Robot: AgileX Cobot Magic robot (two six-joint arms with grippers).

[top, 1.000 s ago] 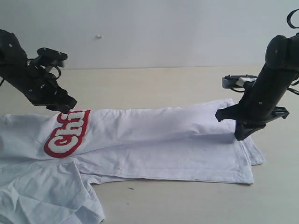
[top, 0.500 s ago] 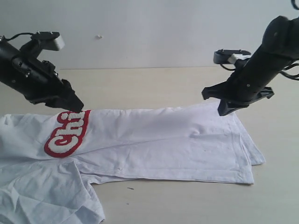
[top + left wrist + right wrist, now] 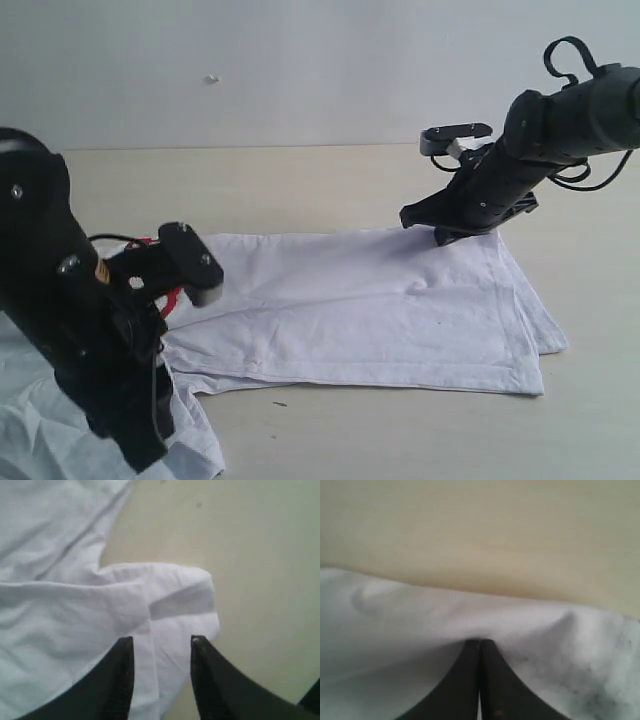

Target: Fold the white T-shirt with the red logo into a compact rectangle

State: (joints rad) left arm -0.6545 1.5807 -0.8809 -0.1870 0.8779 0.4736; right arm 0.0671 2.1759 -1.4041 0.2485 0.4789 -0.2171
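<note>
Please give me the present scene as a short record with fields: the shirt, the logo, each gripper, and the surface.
shirt: white T-shirt, lying in overlapping layers
logo: red logo, mostly hidden behind the left arm
left gripper: open, over a bunched part of the shirt
right gripper: shut, tips at the shirt's far edge
surface: beige table

Exterior camera looks across the table (image 3: 330, 170); wrist cameras close above the white T-shirt (image 3: 380, 320).
</note>
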